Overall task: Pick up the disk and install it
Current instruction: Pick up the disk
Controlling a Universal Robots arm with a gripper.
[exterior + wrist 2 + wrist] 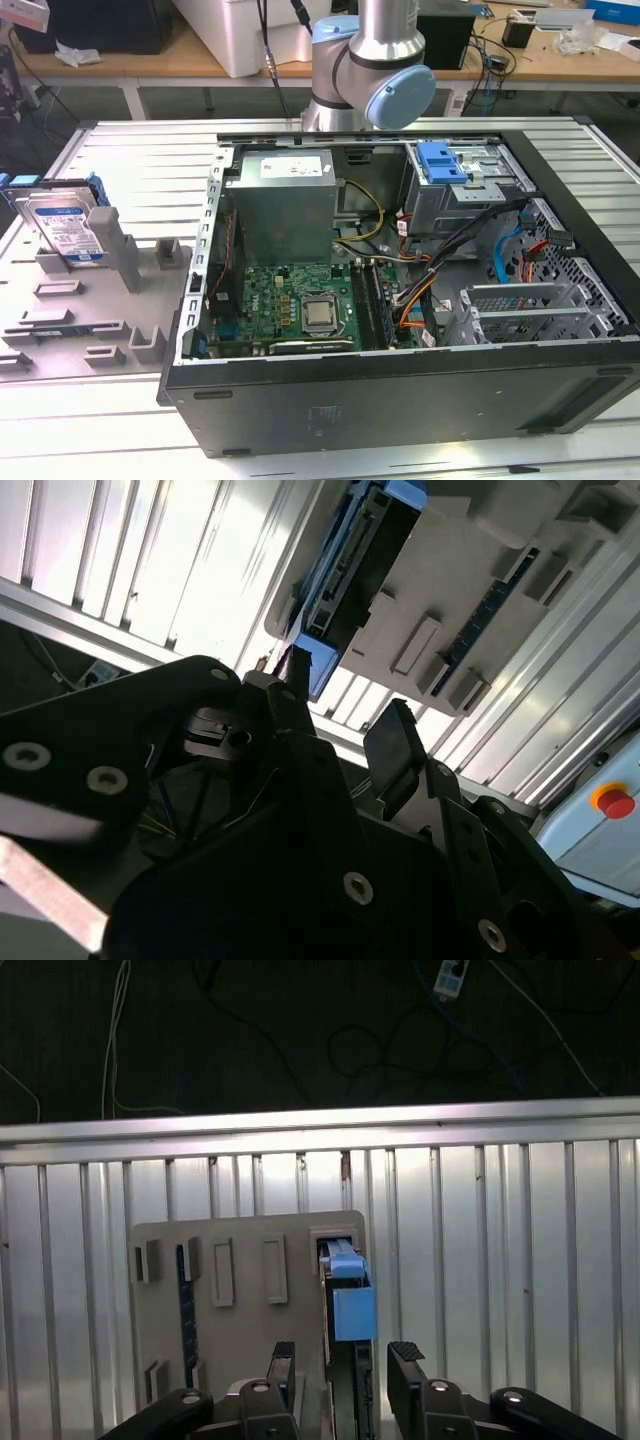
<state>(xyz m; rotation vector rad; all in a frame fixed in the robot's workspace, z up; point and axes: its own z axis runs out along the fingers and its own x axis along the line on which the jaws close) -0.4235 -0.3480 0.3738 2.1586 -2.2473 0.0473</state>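
Gripper point(345, 1360) is partly open and holds nothing, lined up with the disk point(347, 1295). That disk stands on its thin side along one edge of the grey holder plate point(248, 1260). It looks heavy, hard and smooth, so squeeze its two flat faces.

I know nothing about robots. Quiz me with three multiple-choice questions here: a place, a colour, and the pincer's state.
1. Where is the disk?
A. Upright in the grey holder beside the open computer case.
B. Inside that case.
C. On the floor.

2. What colour is the disk's edge frame?
A. Red.
B. Green.
C. Blue.

3. How is the pincer?
A. Shut on the disk.
B. Open, holding nothing.
C. Shut, empty.

Answers: 1 A, the exterior view shows it standing there; 2 C, blue shows in both wrist views; 3 B, its fingers stand apart.
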